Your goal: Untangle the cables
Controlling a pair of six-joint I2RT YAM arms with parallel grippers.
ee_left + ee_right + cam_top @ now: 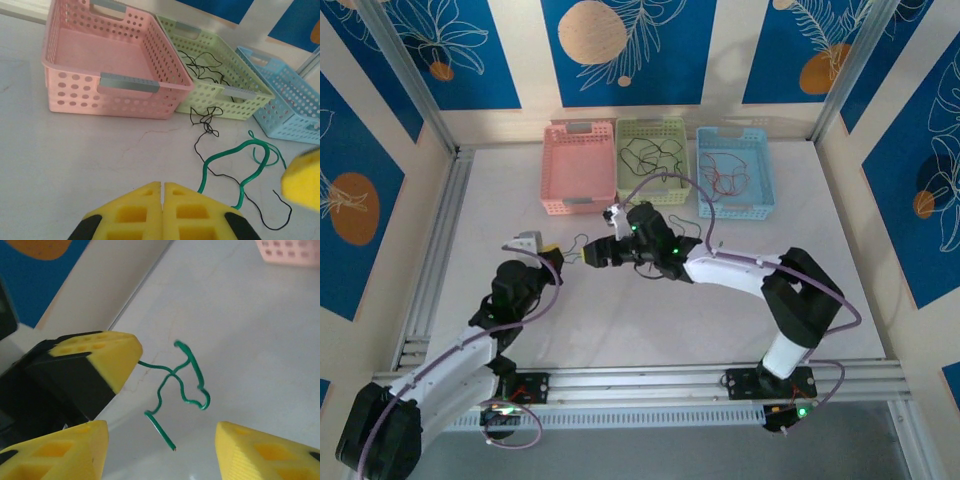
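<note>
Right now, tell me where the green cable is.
In the left wrist view, the green cable loops right of centre, pinched in the shut left gripper, in front of the green basket and beside a black cable.

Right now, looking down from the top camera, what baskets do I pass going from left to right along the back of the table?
Pink basket, nothing in it → green basket, with black cables inside → blue basket, with red cables inside.

pink basket (100, 102) | pale-green basket (215, 103) | blue basket (285, 121) | green cable (225, 153) | black cable (209, 131) | yellow jaws
</note>
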